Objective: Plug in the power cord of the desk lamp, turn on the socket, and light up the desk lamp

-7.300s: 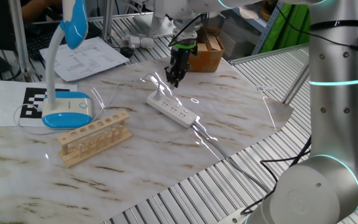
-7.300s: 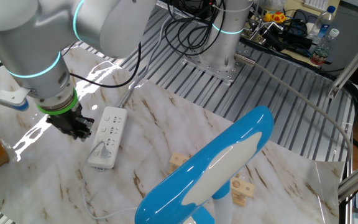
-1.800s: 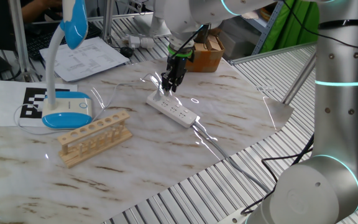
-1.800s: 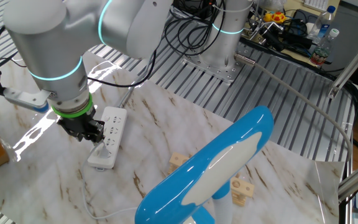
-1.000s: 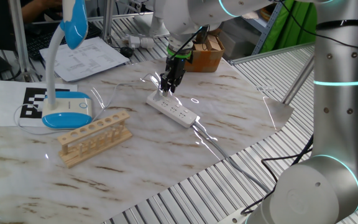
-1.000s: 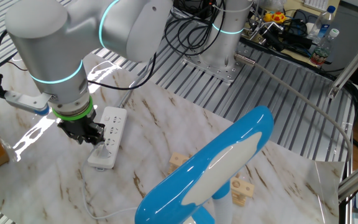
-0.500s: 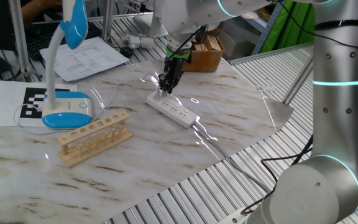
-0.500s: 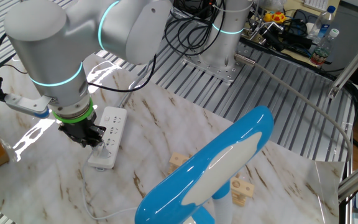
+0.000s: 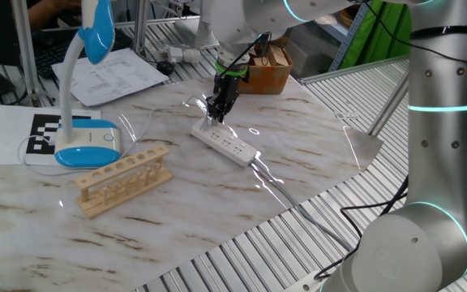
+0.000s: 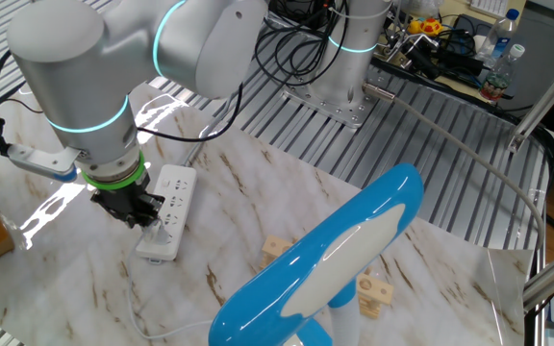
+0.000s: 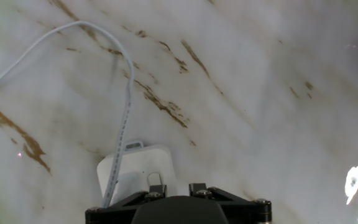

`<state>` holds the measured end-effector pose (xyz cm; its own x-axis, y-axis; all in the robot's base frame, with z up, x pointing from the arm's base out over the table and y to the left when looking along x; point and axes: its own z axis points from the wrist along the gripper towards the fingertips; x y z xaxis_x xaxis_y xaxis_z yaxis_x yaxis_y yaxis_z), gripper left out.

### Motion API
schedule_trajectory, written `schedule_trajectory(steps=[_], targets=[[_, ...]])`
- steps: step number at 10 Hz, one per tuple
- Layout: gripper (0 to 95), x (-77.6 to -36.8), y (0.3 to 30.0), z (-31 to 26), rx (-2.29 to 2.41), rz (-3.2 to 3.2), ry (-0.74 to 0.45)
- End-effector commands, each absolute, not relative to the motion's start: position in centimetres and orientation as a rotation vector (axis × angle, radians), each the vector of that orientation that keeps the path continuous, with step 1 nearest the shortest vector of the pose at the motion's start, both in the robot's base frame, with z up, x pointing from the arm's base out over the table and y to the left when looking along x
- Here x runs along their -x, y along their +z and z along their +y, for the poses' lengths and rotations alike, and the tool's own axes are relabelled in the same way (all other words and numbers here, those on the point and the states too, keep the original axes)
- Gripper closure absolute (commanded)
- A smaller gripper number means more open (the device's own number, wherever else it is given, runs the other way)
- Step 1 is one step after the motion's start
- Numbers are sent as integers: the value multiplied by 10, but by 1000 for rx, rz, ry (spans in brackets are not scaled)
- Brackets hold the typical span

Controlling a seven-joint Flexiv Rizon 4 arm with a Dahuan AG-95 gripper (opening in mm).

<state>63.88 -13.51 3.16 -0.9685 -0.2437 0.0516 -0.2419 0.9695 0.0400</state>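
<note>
One rack point(image 9: 124, 178) sits near the desk's point(image 9: 177, 203) front-left edge; you can count six holes along its top bar, every hole vacant; a cardboard box stands at the desk's far edge.

Count: one lamp point(image 9: 87, 97), one strip point(image 9: 224, 142), one cord point(image 11: 120, 118), one rack, one arm.

Lamp stands at the desk's left edge, base point(image 9: 87, 148) just behind the rack, blue head point(image 10: 325, 264) filling the foreground of the other fixed view; unlit.

Strip lies flat mid-desk toward the far edge, its thick cable point(image 9: 278, 188) running off to the front-right edge.

You see the gripper point(image 9: 216, 116) pointing straight down over the strip's far end point(image 10: 159, 240); jaws narrowed, a small gap between them; the hand view shows the strip's end point(image 11: 135, 171) directly under the fingers and the thin cord running up to them; whether the jaws grip the plug I cannot tell, the plug being hidden by the fingers.

Cord leaves the gripper, curves over bare marble toward the far-left of the desk.
</note>
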Motion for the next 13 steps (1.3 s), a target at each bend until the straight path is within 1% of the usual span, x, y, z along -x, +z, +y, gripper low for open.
schedule_trajectory(steps=[1,4,5,13], targets=[[760,-639,32,-134,-377,-3061,-52],[760,-638,33,-133,-378,-3069,-57],[570,-639,33,-133,-379,-3075,-55],[570,-643,32,-131,-380,-3082,-50]])
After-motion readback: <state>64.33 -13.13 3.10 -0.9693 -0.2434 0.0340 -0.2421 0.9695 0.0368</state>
